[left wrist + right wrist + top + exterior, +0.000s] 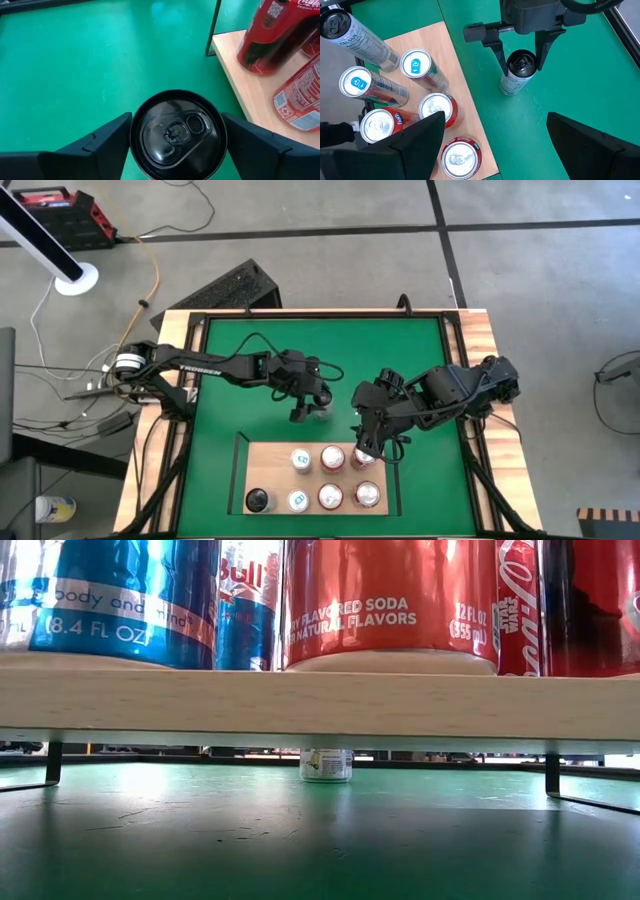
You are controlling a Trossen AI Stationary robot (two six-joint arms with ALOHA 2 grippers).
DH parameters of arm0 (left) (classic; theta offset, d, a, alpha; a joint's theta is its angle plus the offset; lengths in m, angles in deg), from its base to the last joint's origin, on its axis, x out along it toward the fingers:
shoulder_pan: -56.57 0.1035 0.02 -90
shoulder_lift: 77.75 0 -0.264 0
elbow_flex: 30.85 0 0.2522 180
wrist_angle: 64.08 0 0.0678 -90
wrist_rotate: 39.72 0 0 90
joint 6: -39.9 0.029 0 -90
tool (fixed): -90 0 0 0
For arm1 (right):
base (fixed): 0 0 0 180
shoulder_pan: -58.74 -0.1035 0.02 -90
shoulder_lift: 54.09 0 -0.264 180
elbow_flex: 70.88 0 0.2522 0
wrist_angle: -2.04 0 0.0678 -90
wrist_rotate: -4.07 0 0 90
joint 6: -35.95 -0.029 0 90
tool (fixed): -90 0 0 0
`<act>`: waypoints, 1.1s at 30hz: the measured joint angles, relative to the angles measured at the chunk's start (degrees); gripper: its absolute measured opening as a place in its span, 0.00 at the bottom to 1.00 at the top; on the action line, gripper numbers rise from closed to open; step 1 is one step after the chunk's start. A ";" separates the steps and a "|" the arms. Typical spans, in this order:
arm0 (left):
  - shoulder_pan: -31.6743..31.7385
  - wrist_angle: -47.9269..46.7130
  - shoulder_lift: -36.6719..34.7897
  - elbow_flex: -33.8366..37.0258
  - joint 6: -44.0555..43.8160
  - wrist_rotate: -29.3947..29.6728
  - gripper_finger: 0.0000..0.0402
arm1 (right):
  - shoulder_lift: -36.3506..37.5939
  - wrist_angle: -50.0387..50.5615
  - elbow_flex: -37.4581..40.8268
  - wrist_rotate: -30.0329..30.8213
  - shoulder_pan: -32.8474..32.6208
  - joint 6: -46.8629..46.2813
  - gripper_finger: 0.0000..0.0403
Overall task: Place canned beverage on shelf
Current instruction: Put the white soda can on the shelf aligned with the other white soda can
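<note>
A slim pale can with a black top (320, 407) stands upright on the green mat (300, 350), just beyond the shelf's far edge. It also shows in the low view (326, 765) and the right wrist view (517, 80). My left gripper (312, 406) is closing on it. The shelf (272, 465), a pale-wood board with black rails, carries several upright cans, red and blue. My right gripper (495, 145) is open and empty above the shelf's far right part (365, 442), over the red cans there. My left gripper has the can between its two fingers, one on each side of the wall just under the top rim (135, 137). The fingers (501, 57) come from above, pointing down. The can stands upright with its base (326, 778) on the green mat.
The shelf stands raised on thin black legs (52, 762) over the mat's near half. Wooden slat borders (480, 350) flank the mat. The mat's far half (330, 340) is bare. Both arms reach in close together near the shelf's far edge.
</note>
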 joint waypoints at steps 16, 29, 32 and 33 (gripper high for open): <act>-0.05 -2.61 -3.74 0.02 -14.00 11.83 0.59 | 0.00 -0.02 0.00 0.20 0.00 0.48 0.92; -3.56 -23.86 -15.79 -0.02 -46.71 53.53 0.59 | 0.00 0.00 0.02 0.24 1.95 1.94 0.92; -3.85 -30.53 -15.27 -0.02 -53.78 57.39 0.59 | 0.00 0.00 0.02 0.24 2.41 2.46 0.92; -3.85 -32.81 -15.06 -0.02 -56.87 58.54 0.59 | 0.00 -0.01 0.01 0.22 2.66 2.88 0.92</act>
